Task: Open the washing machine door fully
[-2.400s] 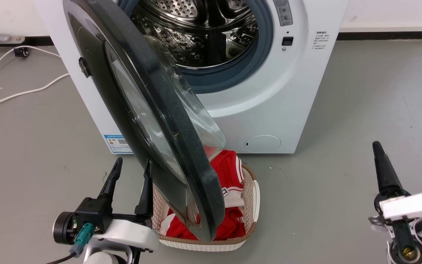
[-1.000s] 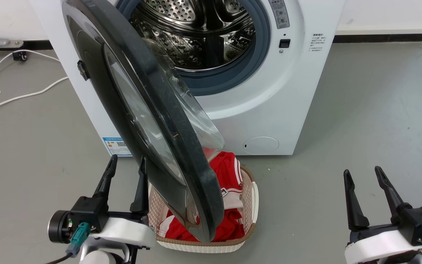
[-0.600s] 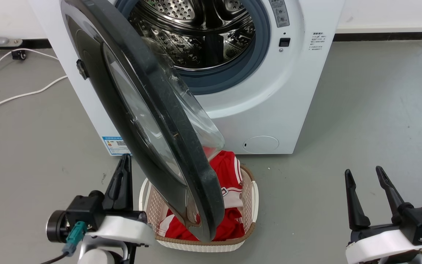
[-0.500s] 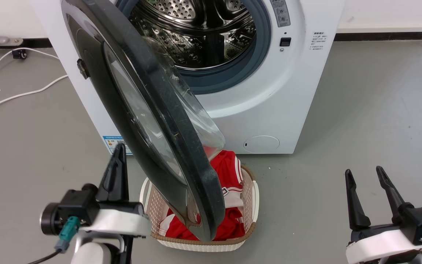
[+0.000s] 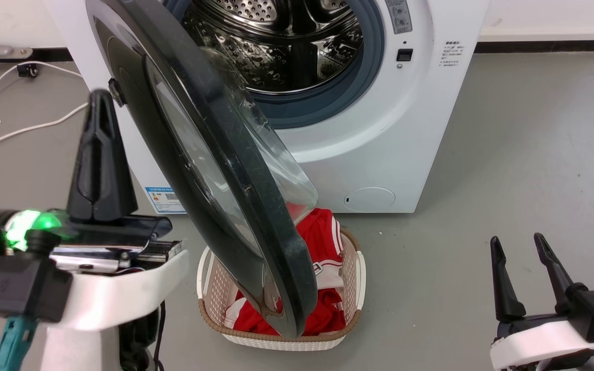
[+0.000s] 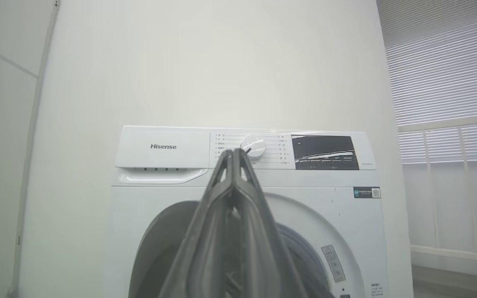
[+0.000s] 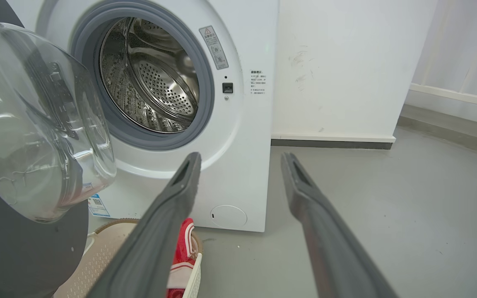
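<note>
Left gripper (image 5: 99, 103) (image 6: 234, 154): my fingers are pressed together on nothing, raised just left of the washing machine door (image 5: 261, 206).
Right gripper (image 5: 516, 239) (image 7: 240, 160): my fingers are apart and empty (low, over bare floor), well right of the door.
Door: swung partway out from its left side, with its lower edge over the laundry basket (image 5: 360, 268).
Washing machine (image 5: 379, 134): the steel drum is exposed.
Basket: a red garment (image 5: 328, 242) lies inside.

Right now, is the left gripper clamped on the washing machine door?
No, the left wrist view shows the left gripper with its jaws shut together on nothing, apart from the washing machine.
</note>
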Robot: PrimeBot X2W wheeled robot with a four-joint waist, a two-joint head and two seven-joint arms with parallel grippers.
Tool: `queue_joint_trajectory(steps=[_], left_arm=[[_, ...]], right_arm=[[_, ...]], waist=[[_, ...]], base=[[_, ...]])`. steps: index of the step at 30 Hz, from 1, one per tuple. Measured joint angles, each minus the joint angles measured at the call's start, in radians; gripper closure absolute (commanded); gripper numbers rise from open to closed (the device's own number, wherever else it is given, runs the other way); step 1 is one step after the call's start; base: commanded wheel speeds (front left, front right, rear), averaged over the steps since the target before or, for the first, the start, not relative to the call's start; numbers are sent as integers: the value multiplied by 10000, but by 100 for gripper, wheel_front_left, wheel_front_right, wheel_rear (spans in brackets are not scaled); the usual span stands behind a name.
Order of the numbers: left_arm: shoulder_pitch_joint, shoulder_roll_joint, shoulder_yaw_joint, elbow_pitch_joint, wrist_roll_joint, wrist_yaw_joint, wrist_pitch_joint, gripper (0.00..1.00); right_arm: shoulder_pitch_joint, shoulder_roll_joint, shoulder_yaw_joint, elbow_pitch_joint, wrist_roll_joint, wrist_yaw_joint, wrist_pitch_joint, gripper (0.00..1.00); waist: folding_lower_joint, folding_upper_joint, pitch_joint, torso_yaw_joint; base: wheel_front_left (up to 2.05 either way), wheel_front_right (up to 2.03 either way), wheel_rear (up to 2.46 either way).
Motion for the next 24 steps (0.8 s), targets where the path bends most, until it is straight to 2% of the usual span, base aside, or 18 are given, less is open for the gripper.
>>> queue_joint_trajectory(steps=[5, 11, 17, 24], left_arm=[[-209, 35, -493, -1371, 222, -132, 52, 100], [-244, 23, -2165, -2205, 171, -502, 754, 100], [186, 171, -4472, -1950, -136, -794, 1716, 100], [1174, 665, -6176, -1174, -569, -863, 2479, 100]], right_arm=[[2, 0, 0, 8, 0, 0, 10, 0], [8, 0, 0, 12, 2, 0, 13, 0], [22, 0, -6, 19, 2, 0, 27, 0], [27, 2, -21, 15, 0, 0, 96, 0]], waist=[[0, 0, -11, -5], [0, 0, -32, -16], [0, 0, -42, -5], [0, 0, -6, 8]], base=[[0, 0, 0], [0, 0, 0], [0, 0, 0], [0, 0, 0]])
